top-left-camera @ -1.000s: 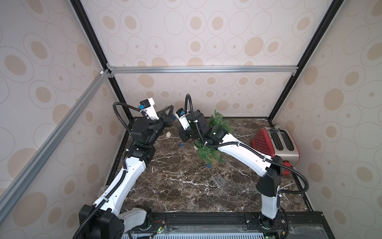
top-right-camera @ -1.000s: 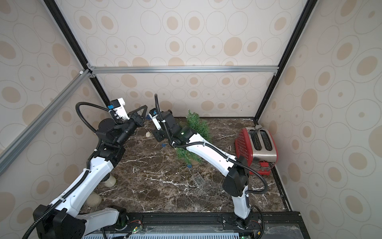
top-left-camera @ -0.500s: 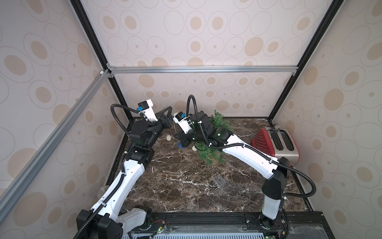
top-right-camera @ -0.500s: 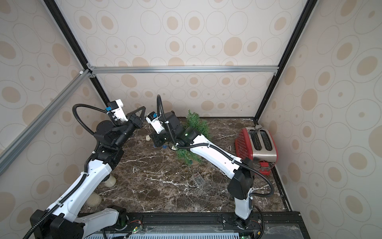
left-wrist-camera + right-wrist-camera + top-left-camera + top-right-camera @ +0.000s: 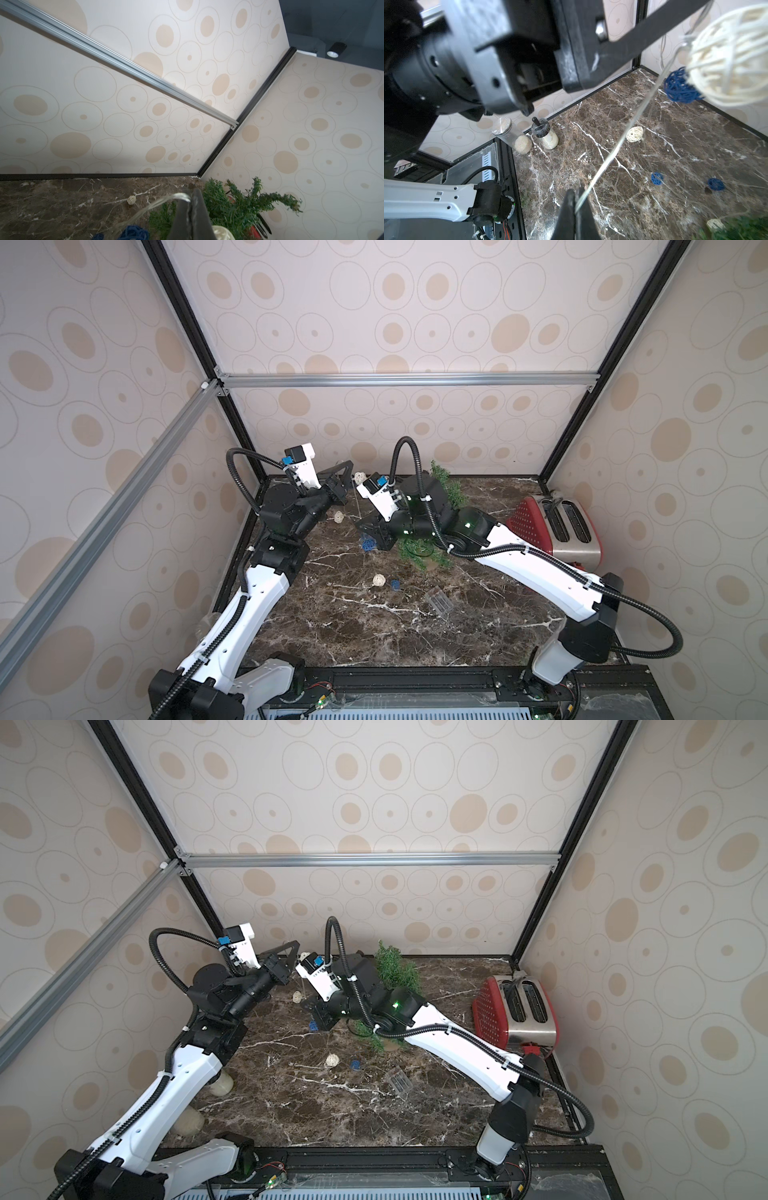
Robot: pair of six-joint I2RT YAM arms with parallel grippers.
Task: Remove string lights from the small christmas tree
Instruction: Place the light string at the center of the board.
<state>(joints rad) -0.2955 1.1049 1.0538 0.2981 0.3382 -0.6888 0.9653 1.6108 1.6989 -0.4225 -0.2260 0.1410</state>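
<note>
Both left pincer (image 5: 190, 200) and right pincer (image 5: 576, 194) clamp string lights (image 5: 635, 134) near wall (image 5: 415, 435).

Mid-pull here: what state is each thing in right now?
Left hand: shut on lights.
Right hand: shut on lights.
Lights: taut between hands; some balls and battery box on table.
Tree: standing, half hidden by right arm.
Toaster: upright, slots empty.
Jars: lidded, part full.
</note>
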